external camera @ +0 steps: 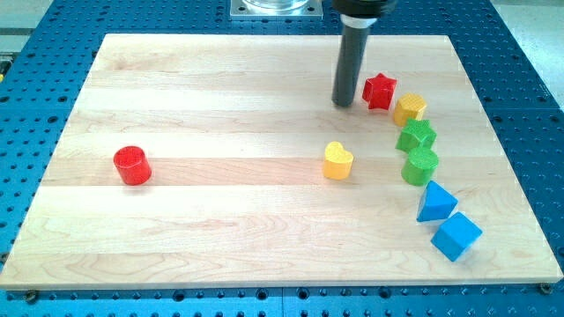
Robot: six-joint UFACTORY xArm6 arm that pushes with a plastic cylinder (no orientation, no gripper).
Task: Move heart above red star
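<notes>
Worktop (220, 246): pale wood board on blue perforated base, fills most of view.
Blue cube (456, 235): nearest block, view's bottom right, set cornerwise.
Blue triangle (435, 202): just above the cube, close to it, touching or not cannot tell.
Red cylinder (132, 165): alone at view's left, well apart from all others.
Yellow heart (337, 161): mid-board, standing free, below and to view's left of the red star, well apart from it.
Green cylinder (420, 165): right of the heart, above the triangle.
Green star (416, 136): just above the green cylinder, seems to touch it.
Yellow block (410, 109): rounded, exact shape unclear, just above the green star.
Red star (379, 92): top of the right-hand curve of blocks, beside the yellow block.
My tip (344, 104): on the board just left of the red star, small gap between, well above the heart.
End effector: plain dark rod, no jaws, grasps nothing.
</notes>
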